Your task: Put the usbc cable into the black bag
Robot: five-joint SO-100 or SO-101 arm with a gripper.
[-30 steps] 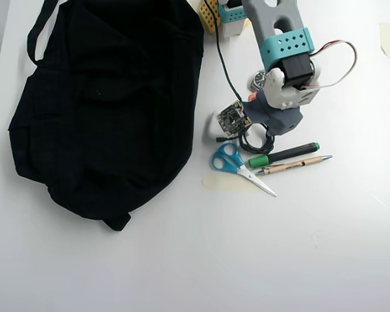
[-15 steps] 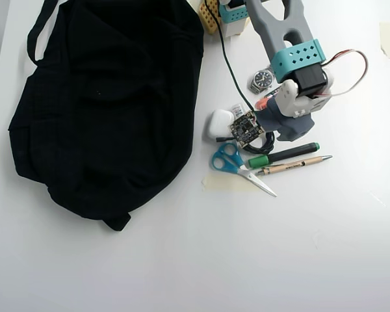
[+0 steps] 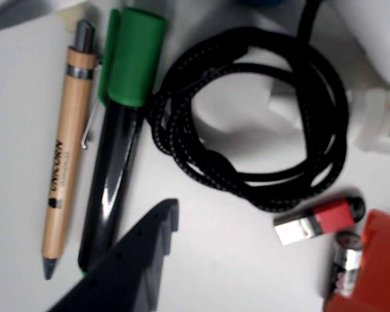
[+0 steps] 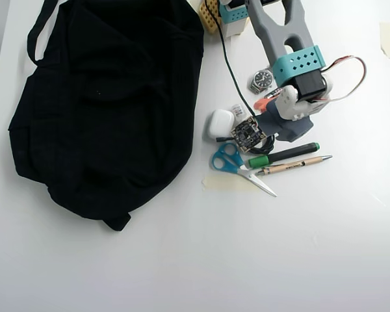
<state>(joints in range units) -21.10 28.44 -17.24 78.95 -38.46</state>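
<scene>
Black bag (image 4: 104, 104) on table, cable (image 3: 247, 130) (coiled) outside it.

Grey arm (image 4: 281, 26) with perforated teal bands, white-and-red wires, black and orange tool (image 3: 260, 260) fingers.

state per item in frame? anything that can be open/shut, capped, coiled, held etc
hand: open, holding nothing, above the cable
usbc cable: coiled, lying on the table, not gripped
black bag: slumped flat, cannot tell if its mouth is open
green marker: capped, lying flat
wooden pen: lying flat beside the marker
scissors: blades shut
earbud case: lid shut
USB stick: uncapped, plug bare
</scene>
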